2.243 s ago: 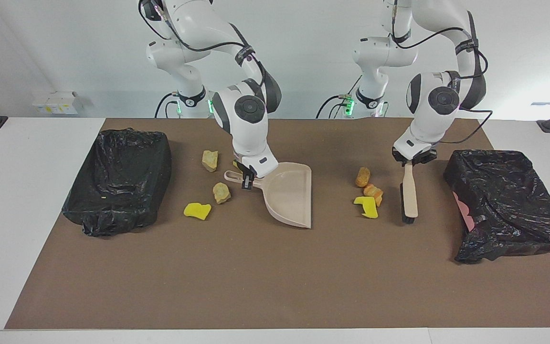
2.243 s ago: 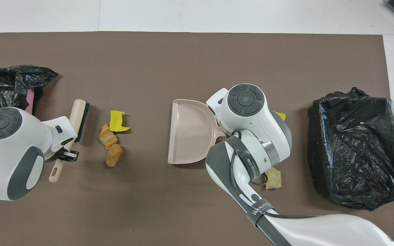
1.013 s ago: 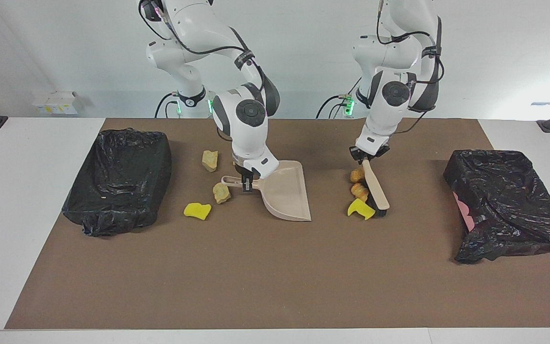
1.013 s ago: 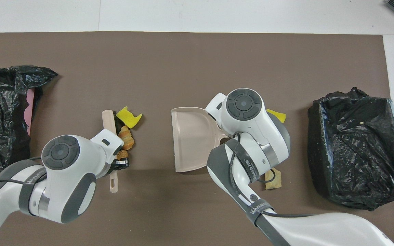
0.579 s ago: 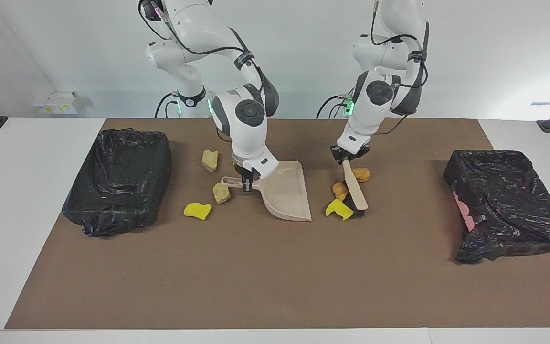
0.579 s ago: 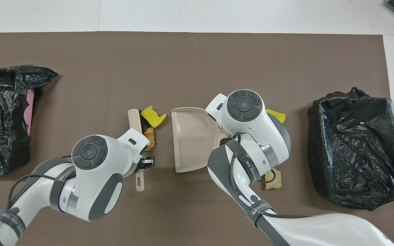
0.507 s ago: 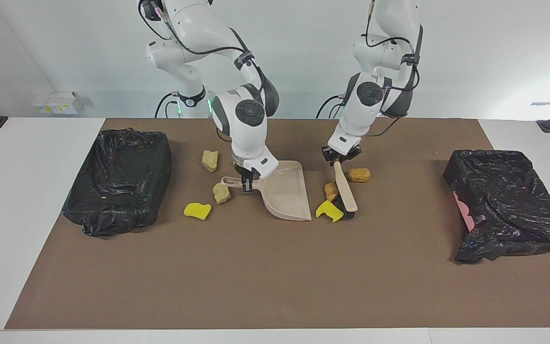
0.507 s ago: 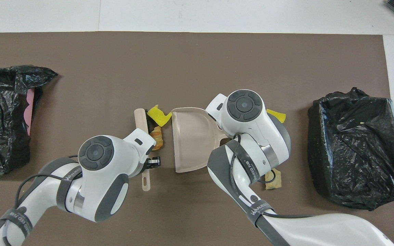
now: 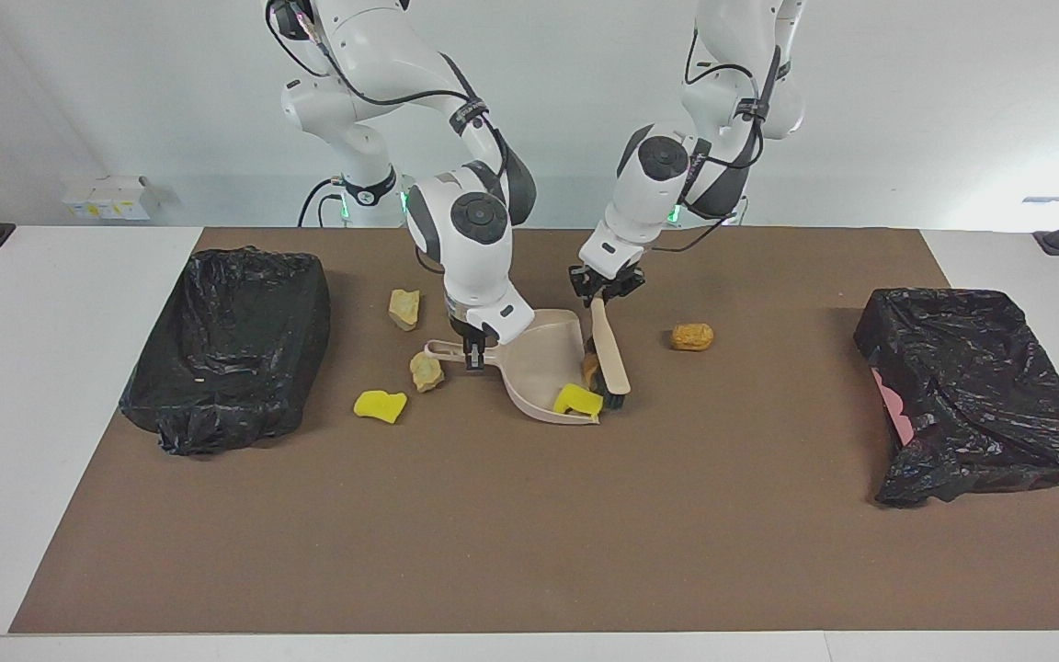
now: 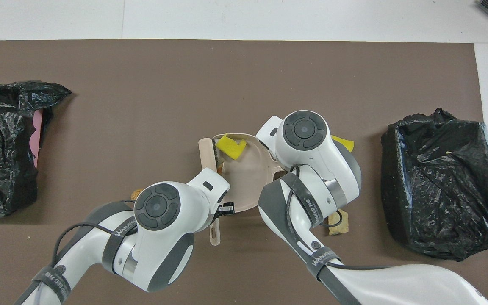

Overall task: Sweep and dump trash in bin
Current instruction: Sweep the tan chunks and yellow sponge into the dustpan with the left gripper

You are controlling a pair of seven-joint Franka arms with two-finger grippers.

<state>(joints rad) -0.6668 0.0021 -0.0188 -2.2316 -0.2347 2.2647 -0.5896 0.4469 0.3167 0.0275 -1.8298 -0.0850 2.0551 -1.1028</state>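
Sponge piece (image 9: 577, 401) in dustpan (image 9: 543, 368) – brush (image 9: 610, 360) at pan's mouth; lump (image 9: 692, 336) toward left arm's end.

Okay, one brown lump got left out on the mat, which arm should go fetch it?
Left, probably. The left gripper already holds the brush, and the brown lump lies toward its end of the table. The right gripper is busy holding the dustpan.

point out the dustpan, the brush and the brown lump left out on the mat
dustpan (image 9: 539, 368), facing view, bare floor of the pan
brush (image 9: 610, 354), facing view, middle of its beige back
brown lump (image 9: 692, 336), facing view, its top, lying alone toward the left arm's end
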